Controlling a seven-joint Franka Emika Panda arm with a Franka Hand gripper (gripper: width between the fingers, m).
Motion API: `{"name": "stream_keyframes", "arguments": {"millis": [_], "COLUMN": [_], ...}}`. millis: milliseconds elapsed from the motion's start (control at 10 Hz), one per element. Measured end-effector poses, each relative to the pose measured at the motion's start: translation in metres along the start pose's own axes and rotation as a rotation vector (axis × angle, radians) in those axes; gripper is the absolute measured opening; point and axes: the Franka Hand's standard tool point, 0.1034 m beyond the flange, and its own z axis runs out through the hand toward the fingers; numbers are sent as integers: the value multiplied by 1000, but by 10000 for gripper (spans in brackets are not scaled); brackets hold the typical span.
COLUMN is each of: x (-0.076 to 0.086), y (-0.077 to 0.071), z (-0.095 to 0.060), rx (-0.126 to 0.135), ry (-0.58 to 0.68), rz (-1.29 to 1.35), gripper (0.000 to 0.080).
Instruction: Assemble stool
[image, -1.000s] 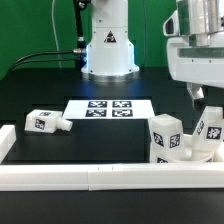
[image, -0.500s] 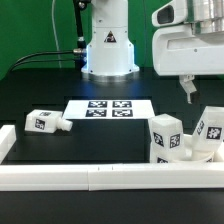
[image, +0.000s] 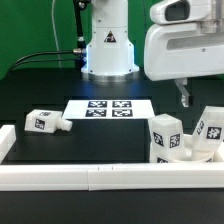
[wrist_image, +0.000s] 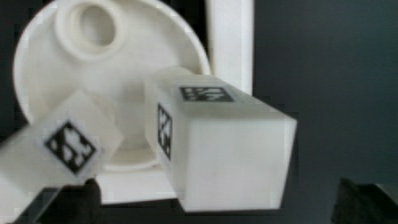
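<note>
The round white seat takes up the wrist view's upper left. It lies at the exterior view's right, just behind the front rail. Two stubby tagged legs stand on it, one upright and one tilted. A third leg lies loose on the table at the left. My gripper hangs above and behind the two legs. It is open and empty, with its dark fingertips apart.
The marker board lies flat at the table's middle. A long white rail runs along the front edge, and another rail end sits at the left. The robot base stands behind.
My gripper has turned and risen slightly. The legs, the seat and the loose leg have not moved.
</note>
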Motion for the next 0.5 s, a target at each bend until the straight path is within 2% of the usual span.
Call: {"name": "stream_keyframes", "arguments": {"millis": [100, 300, 400, 500], "x": [0, 0, 0, -2], "y": [6, 8, 8, 2], "z": [0, 0, 0, 1], "rx": [-17, -24, -45, -72], "ry": [0, -2, -10, -30], "rz": [-62, -144, -297, -483], "gripper": [649, 649, 649, 649]}}
